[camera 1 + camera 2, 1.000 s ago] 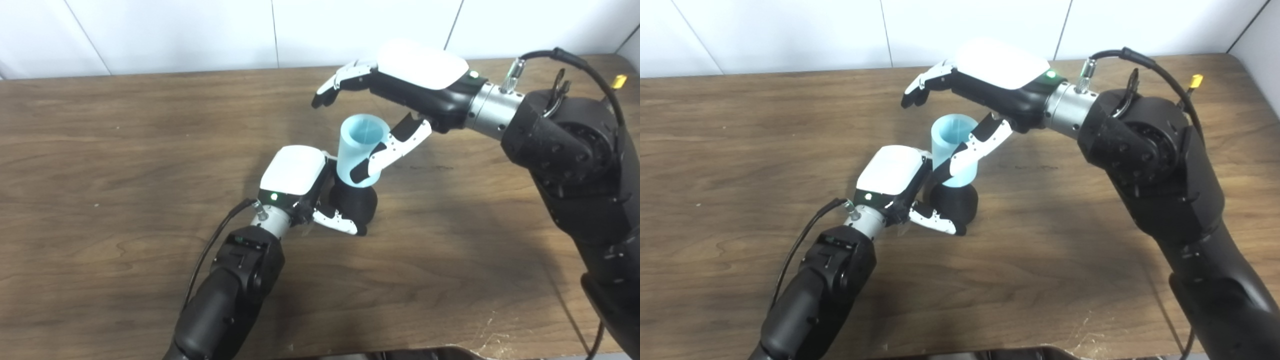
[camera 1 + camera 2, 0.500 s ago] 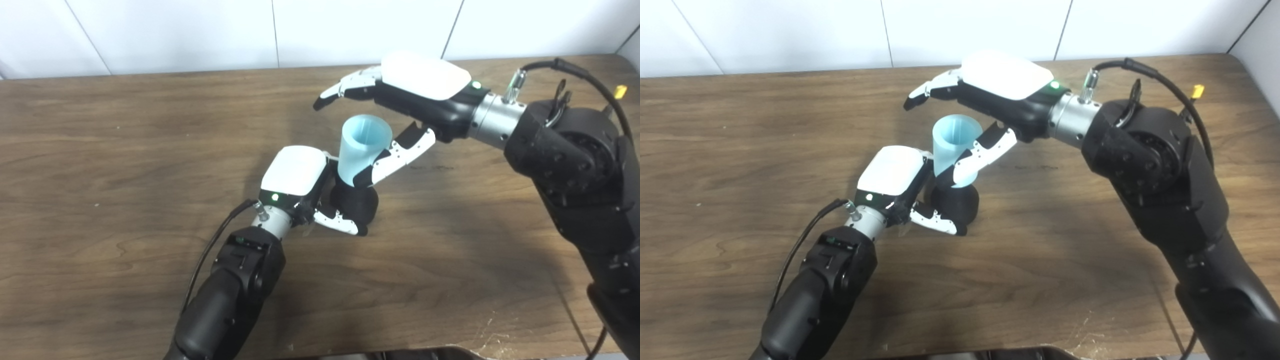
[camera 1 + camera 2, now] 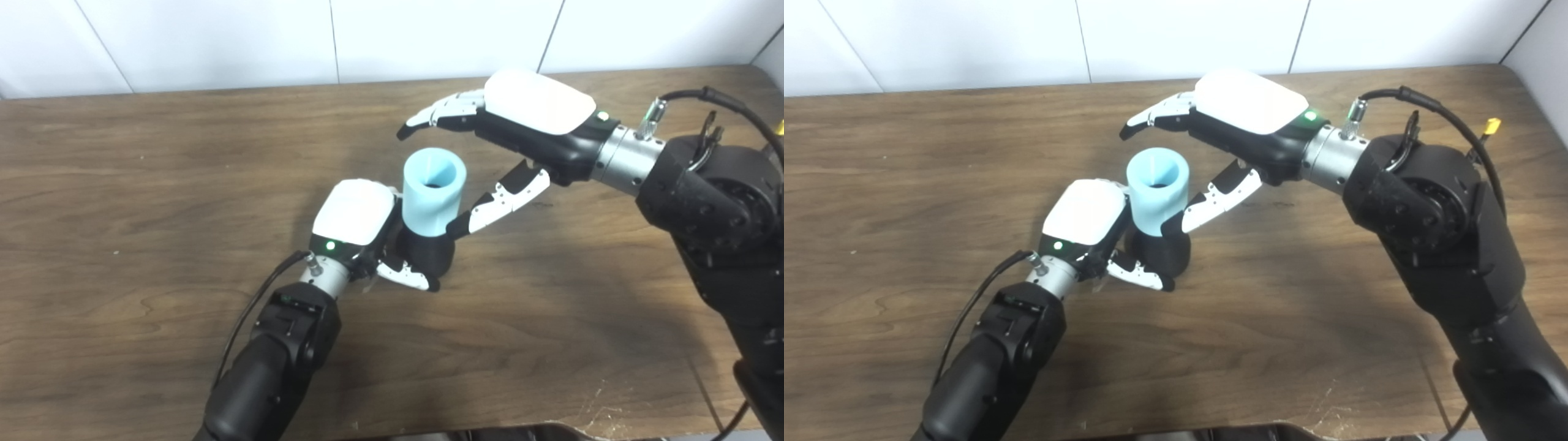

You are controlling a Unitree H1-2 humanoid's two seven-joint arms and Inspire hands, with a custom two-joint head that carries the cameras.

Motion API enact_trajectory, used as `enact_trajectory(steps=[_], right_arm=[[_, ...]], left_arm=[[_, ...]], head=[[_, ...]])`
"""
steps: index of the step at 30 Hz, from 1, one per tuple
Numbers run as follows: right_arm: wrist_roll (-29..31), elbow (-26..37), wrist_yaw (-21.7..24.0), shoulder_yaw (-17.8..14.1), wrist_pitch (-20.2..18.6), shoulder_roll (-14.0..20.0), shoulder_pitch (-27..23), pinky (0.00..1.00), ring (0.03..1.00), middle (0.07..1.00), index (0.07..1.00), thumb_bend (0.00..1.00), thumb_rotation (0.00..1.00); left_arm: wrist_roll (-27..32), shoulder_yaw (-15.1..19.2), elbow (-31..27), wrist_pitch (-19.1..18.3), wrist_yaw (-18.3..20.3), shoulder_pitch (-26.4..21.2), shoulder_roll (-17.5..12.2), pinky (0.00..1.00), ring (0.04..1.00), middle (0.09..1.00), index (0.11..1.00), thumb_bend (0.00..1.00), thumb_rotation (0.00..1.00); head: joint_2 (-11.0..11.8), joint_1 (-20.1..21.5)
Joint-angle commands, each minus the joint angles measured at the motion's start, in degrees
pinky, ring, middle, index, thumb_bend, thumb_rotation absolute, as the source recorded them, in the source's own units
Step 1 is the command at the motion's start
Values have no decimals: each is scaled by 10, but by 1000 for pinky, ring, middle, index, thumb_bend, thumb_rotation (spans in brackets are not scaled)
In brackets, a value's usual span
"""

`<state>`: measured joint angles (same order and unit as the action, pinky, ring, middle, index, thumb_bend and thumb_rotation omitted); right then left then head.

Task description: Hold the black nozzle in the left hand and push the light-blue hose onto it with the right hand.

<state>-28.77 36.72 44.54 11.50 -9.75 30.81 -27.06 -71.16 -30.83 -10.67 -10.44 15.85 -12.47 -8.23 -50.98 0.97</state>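
The short, thick black plastic nozzle stands upright on the brown wooden table, near its middle, and the left hand is wrapped around its base from the side, thumb curled across the front. That grip looks meant to brace the nozzle so it cannot slide or tip while something is pressed down on it. The light-blue cylindrical hose sits on top of the nozzle, open end up, its lower rim over the nozzle's upper part; through the bore a dark patch shows, which suggests the hose is at least partly seated. How far down it has gone cannot be told.

The right hand is spread wide and holds nothing: its fingers reach out flat above and behind the hose, clear of it, while its thumb points down to the nozzle's right shoulder, just beside the hose's lower edge and perhaps touching it
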Motion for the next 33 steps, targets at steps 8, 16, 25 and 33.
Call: enact_trajectory(steps=[8,16,25,33], right_arm=[[7,13,-22,-14,15,7,-17,762,843,829,812,689,696],[11,19,-23,-16,17,3,-17,773,852,836,816,682,689],[10,22,-31,-9,24,-7,-15,804,910,905,887,676,737],[-9,14,-40,10,45,-27,-17,938,998,998,968,671,789]], left_arm=[[-10,22,-12,11,-18,2,-21,804,754,676,483,524,51],[-9,37,-15,18,-25,10,-30,790,748,673,483,525,53],[-11,43,-16,23,-22,16,-25,792,746,674,483,524,52],[-14,41,-10,21,-24,14,-19,788,743,672,483,524,52]], head=[[0,-1],[1,-4],[2,-11],[4,-17]])
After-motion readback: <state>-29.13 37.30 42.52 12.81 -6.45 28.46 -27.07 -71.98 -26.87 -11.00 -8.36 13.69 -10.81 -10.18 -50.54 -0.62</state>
